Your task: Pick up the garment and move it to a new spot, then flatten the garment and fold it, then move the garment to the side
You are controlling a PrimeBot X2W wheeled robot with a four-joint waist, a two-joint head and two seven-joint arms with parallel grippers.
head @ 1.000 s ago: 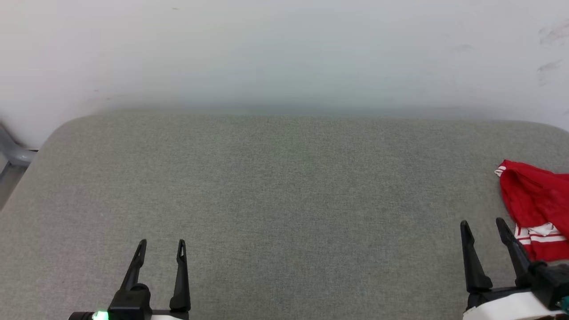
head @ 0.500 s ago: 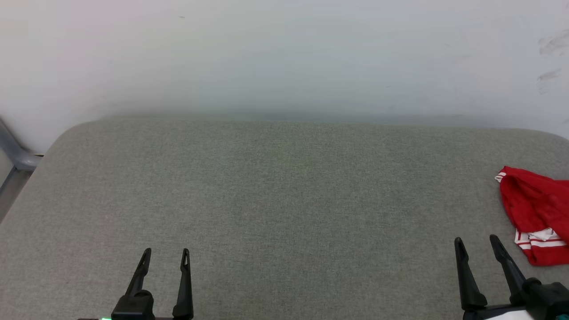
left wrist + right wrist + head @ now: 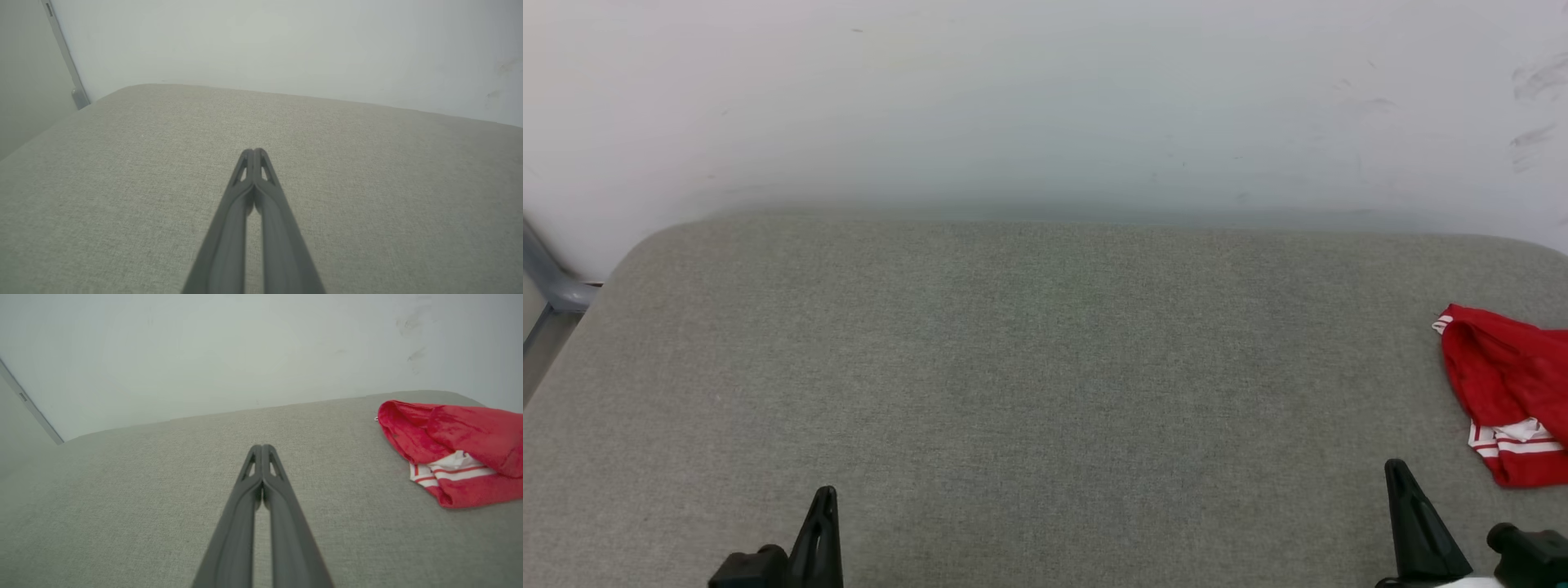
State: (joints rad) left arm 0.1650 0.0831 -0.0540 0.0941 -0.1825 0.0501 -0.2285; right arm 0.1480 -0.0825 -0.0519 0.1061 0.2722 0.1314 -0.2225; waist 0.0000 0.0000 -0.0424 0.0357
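Note:
The garment (image 3: 1507,384) is a crumpled red heap with red-white striped trim, lying at the right edge of the grey fabric surface (image 3: 1045,367); the right wrist view has the garment (image 3: 461,445) at its right side. My right gripper (image 3: 1399,469) stands low at the bottom right, left of the garment and apart from it, its fingers pressed together and empty (image 3: 261,448). At the bottom left, my left gripper (image 3: 827,494) is shut on nothing too, fingertips touching (image 3: 254,152) above bare fabric.
A pale wall (image 3: 1045,98) runs along the far edge of the surface. A grey metal frame (image 3: 547,286) stands past the rounded far-left corner. The surface's left edge drops off at the lower left.
Both grippers have shut, each pair of spread fingers closing to a single point, and have drawn down toward the bottom edge. The camera shifted slightly early on; the garment lies as before.

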